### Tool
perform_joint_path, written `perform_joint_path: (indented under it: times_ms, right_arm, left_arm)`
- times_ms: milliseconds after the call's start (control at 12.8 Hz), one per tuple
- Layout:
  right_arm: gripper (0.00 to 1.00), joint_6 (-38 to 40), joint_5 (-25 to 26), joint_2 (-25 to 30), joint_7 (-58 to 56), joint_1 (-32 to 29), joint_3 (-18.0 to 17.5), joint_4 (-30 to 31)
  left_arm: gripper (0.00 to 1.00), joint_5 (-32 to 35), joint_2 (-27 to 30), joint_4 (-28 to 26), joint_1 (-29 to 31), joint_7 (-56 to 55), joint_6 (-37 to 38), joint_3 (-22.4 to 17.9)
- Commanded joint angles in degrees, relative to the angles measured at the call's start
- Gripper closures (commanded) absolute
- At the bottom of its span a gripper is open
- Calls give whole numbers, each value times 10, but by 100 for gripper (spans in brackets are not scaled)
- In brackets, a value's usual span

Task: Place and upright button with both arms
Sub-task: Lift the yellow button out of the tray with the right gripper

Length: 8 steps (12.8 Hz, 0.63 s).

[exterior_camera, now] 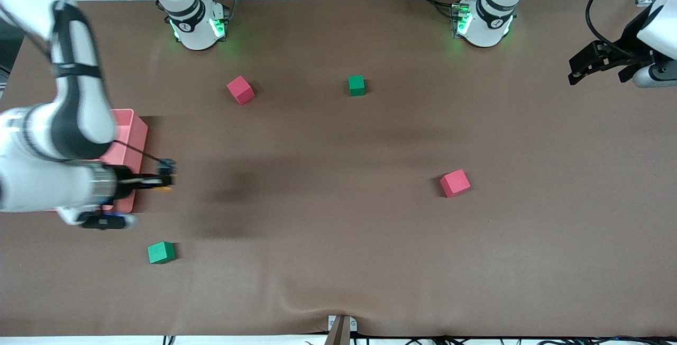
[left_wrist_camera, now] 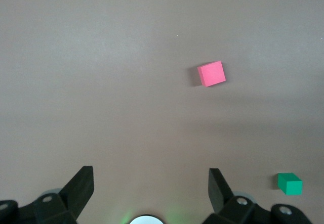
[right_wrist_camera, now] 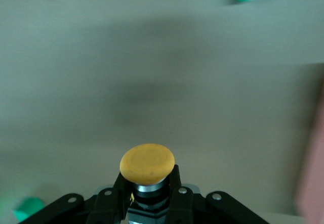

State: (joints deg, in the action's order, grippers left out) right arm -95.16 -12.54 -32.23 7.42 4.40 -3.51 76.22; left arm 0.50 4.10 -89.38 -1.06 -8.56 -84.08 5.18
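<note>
Between the clenched fingers point(right_wrist_camera: 174, 196) of the right gripper point(exterior_camera: 165, 180) sits the button point(right_wrist_camera: 147, 164), gripped by its short dark body so that the round orange cap stays free and uncovered. In the right wrist view the cap faces out past the fingertips, smooth and slightly domed, with a silvery collar just beneath it and black below that. From the front view the same button shows only as a sliver of orange and a bit of blue at the gripper's tip, lying sideways rather than cap-up, which suits a carry more than a final set-down.

That gripper hangs over the bare brown table point(exterior_camera: 338, 218) just beside the pink bin point(exterior_camera: 132, 133), at the right arm's end of the table. Judging by this, the button is still to be laid down and then stood upright.

Over the left arm's end of the table, the left gripper point(exterior_camera: 592, 62) waits with its fingers point(left_wrist_camera: 81, 188) spread wide and nothing between them, probably ready for its share of the uprighting. Scattered about are two pink cubes point(exterior_camera: 455, 182) and two green cubes point(exterior_camera: 161, 252), all well apart from the button.
</note>
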Motion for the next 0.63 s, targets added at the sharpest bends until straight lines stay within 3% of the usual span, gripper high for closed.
perform_joint_path:
  times_ms: [0, 391, 548]
  right_arm:
    - [100, -61, -12, -33, 81, 109, 11, -13]
    - [100, -298, -13, -146, 124, 289, 11, -20]
    - [100, -329, -5, -207, 201, 343, 18, -82]
  left_arm:
    - [0, -1, -3, 6, 0, 12, 7, 1]
    - [0, -1, -3, 8, 0, 12, 8, 1]
    - [0, -1, -2, 8, 1, 13, 8, 1]
